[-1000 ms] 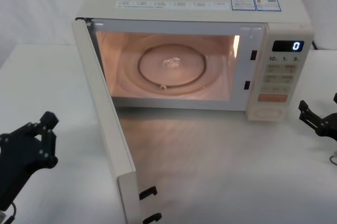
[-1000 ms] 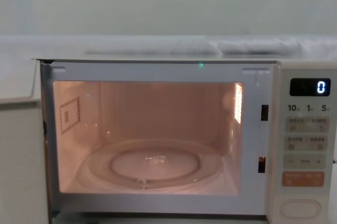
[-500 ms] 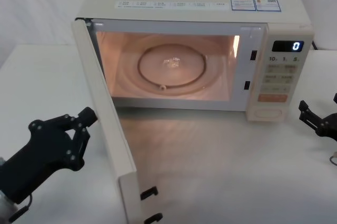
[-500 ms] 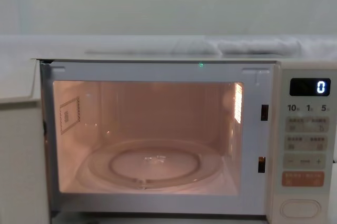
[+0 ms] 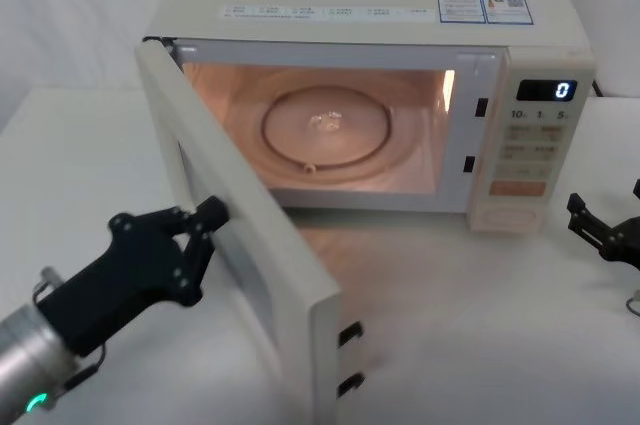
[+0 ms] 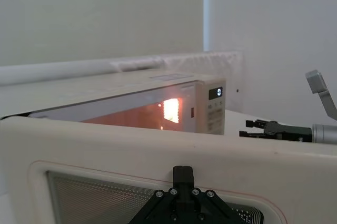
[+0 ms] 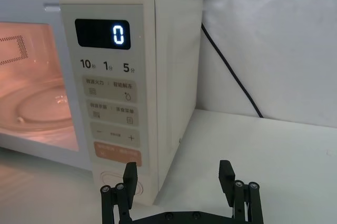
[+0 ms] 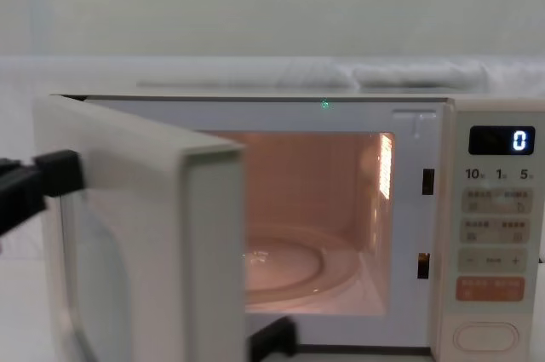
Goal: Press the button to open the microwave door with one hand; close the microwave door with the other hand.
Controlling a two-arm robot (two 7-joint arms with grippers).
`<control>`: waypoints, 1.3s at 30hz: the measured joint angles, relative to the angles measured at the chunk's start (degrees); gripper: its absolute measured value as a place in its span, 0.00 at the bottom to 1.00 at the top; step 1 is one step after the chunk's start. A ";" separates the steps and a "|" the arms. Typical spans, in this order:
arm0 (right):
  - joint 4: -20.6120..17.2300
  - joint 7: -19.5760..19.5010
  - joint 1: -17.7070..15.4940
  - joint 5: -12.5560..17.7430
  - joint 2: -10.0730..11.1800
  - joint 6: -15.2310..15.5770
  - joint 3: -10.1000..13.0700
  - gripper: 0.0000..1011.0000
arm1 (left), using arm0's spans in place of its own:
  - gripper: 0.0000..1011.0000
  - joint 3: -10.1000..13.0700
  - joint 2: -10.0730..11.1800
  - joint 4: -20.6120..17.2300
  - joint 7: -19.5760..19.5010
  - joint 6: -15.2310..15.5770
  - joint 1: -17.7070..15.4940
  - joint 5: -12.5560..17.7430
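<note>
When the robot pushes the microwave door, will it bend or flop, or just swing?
Probably just swing: the microwave door looks like a stiff flat panel hinged on the microwave. It likely moves easily, since the left gripper pushes with only its tip on the outer face. The boxy oven seems unlikely to tip. The right gripper waits beside it.

We see soft, even room light on the white surface (image 5: 90, 145), with faint shadows. A warm orange lamp glows inside the microwave (image 5: 360, 5), spilling pink onto the surface before it. In the chest view the near microwave door (image 8: 162, 243) is blurred.
</note>
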 joint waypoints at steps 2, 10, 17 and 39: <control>0.00 0.00 0.00 0.00 0.00 0.00 0.00 0.99 | 0.00 2.14 0.23 1.26 0.07 0.50 -2.61 0.29; 0.00 0.00 0.00 0.00 0.00 0.00 0.00 0.99 | 0.00 7.29 -0.01 4.23 0.32 1.69 -9.24 1.22; 0.00 0.00 0.00 0.00 0.00 0.00 0.00 0.99 | 0.00 13.02 -3.50 9.45 3.65 2.05 -16.82 3.85; 0.00 0.00 0.00 0.00 0.00 0.00 0.00 0.99 | 0.00 23.45 -9.84 21.47 3.90 4.62 -32.85 7.01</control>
